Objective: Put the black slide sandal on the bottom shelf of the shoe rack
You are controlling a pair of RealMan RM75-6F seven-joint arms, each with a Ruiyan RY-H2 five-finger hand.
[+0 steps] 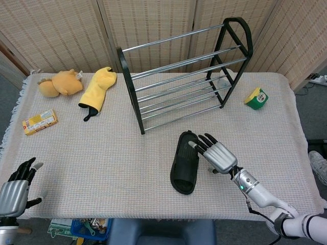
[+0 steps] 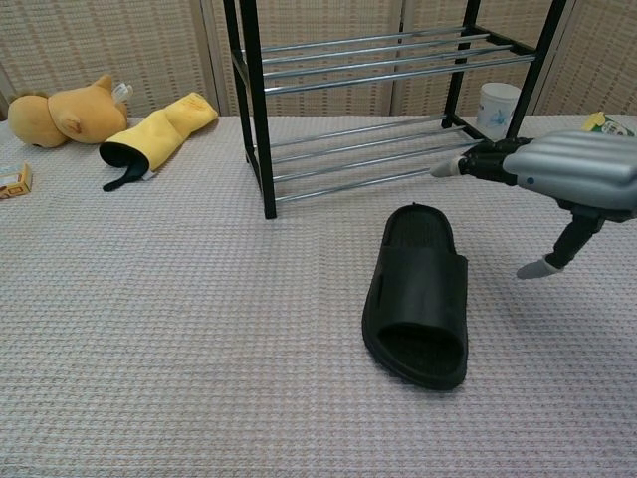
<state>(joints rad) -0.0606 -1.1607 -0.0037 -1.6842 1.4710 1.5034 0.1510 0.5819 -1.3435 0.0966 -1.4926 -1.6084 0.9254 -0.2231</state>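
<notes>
The black slide sandal (image 1: 185,162) (image 2: 419,294) lies flat on the tablecloth in front of the shoe rack (image 1: 180,76) (image 2: 378,100), heel end toward the rack. My right hand (image 1: 216,154) (image 2: 567,179) hovers just right of the sandal with its fingers spread, holding nothing; the fingertips reach over the sandal's right edge in the head view. My left hand (image 1: 13,190) stays at the table's near left corner, fingers apart and empty. The rack's bottom shelf (image 2: 373,164) holds no shoes.
A yellow plush toy (image 1: 60,83), a yellow mitt (image 1: 96,91) and a small orange box (image 1: 39,121) lie at the left. A green and yellow box (image 1: 256,98) sits right of the rack, a white cup (image 2: 498,104) behind it.
</notes>
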